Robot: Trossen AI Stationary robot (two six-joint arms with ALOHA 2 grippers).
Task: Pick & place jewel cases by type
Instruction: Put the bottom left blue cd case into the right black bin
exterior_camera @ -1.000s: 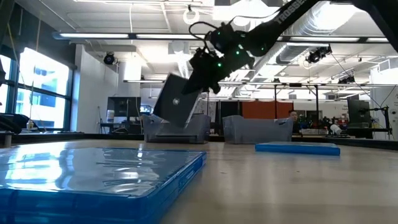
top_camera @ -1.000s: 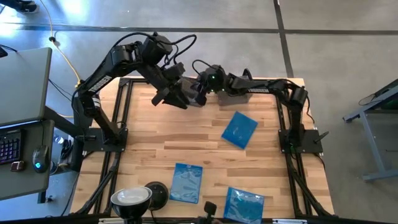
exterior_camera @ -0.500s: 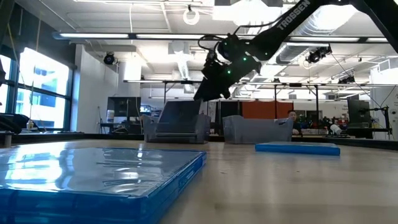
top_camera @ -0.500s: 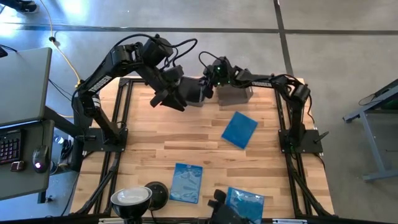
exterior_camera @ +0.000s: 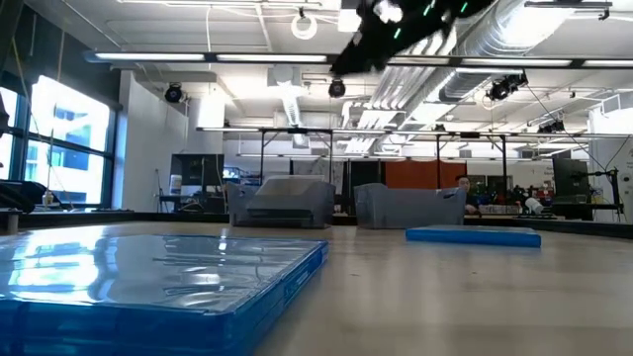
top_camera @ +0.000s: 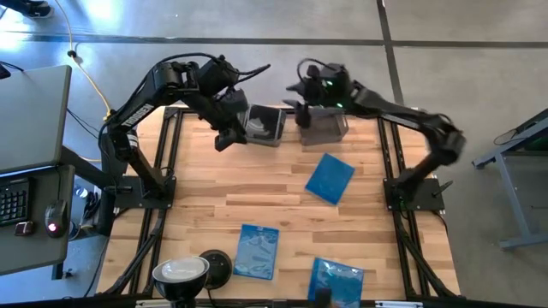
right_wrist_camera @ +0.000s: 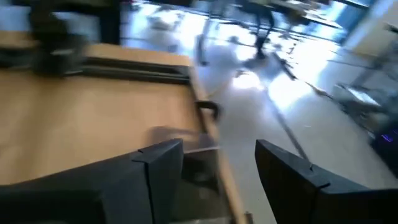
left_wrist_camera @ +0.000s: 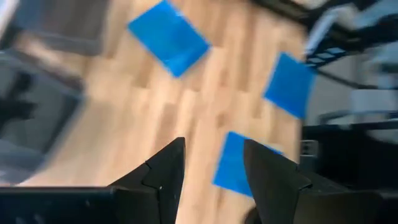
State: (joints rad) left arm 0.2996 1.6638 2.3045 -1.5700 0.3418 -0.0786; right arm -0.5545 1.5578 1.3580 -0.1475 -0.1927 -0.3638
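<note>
Wooden table [top_camera: 257,192]: centre blue jewel case [top_camera: 330,178] lies diagonal.

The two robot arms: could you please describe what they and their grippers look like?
Both arms are dark, jointed links with black cables looping near the wrists. The right arm shows green lights near its wrist. The left gripper and right gripper each have two dark, angular fingers.

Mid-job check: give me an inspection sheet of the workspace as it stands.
Surface: wooden table, bare between items.
Job's things: three blue jewel cases lie flat; a dark case lies in the left bin; right bin beside it.
Clutter: round lamp at the near edge.
Hands: left hand open, empty, beside left bin; right hand open, empty, above right bin.
Cables: on both arms.
Surroundings: desk with keyboard.
</note>
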